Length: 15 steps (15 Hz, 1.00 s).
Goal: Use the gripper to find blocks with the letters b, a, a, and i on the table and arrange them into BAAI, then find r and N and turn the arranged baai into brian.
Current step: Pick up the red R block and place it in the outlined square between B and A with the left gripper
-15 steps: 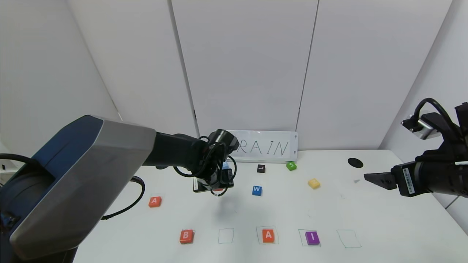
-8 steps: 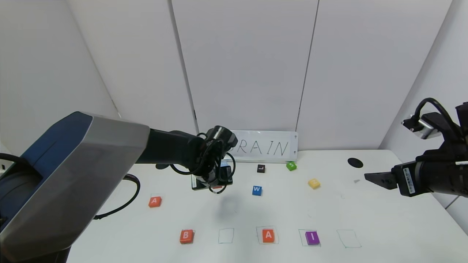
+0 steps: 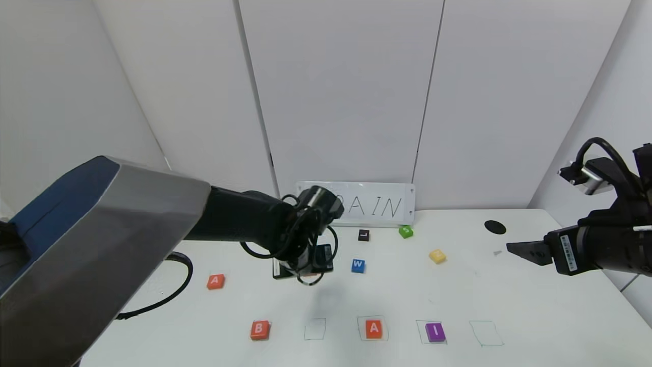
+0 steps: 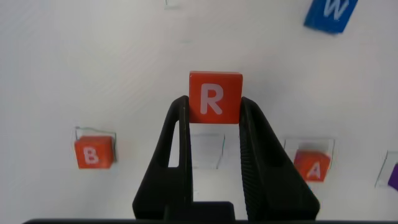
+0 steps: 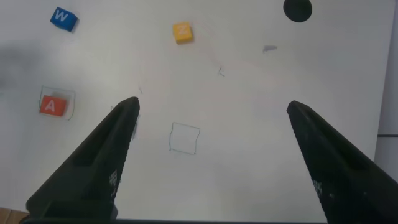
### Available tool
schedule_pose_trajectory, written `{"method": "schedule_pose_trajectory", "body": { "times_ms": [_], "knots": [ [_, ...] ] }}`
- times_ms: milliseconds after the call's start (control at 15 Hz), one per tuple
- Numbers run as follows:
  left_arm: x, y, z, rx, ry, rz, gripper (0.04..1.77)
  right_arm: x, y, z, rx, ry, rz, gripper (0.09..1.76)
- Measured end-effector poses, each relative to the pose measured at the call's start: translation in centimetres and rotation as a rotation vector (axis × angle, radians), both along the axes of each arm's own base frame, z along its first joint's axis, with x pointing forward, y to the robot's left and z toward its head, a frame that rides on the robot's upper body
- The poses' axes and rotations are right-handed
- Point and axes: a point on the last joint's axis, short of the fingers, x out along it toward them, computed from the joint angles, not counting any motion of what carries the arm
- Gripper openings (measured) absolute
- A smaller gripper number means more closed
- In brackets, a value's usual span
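My left gripper is shut on r, the orange R block, and holds it above the table, over the middle and behind an empty green square. In the front row the orange B, an orange A and the purple I lie flat. The second orange A lies apart at the left. The yellow N lies toward the back right. My right gripper hovers open and empty at the right. The left wrist view shows B and A.
A blue W, a black L and a green S lie behind the row. A white sign reading BRAIN stands at the back wall. A black hole is at the back right. Another empty square is right of I.
My left gripper has moved with the R block toward the front and slightly right, nearer the empty square between B and A. The right arm has not moved.
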Motion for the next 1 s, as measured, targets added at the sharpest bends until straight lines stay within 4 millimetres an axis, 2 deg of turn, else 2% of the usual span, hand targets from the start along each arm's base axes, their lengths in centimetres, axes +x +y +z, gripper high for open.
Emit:
{"method": "schedule_pose_trajectory", "body": {
  "times_ms": [133,333,1000],
  "knots": [
    [-3.1,-0.7,0.2,0.010,0.026,-0.041,0.50,-0.1,0.1,-0.1,-0.001,0.002,0.004,1.71],
    [-5.0,-1.0,0.6,0.007,0.033,-0.056,0.50,-0.1,0.1,0.0,-0.004,0.001,0.000,1.71],
    [-5.6,-1.3,0.6,-0.018,0.012,-0.055,0.50,-0.1,0.2,-0.1,-0.005,0.002,0.005,1.71]
  ]
}}
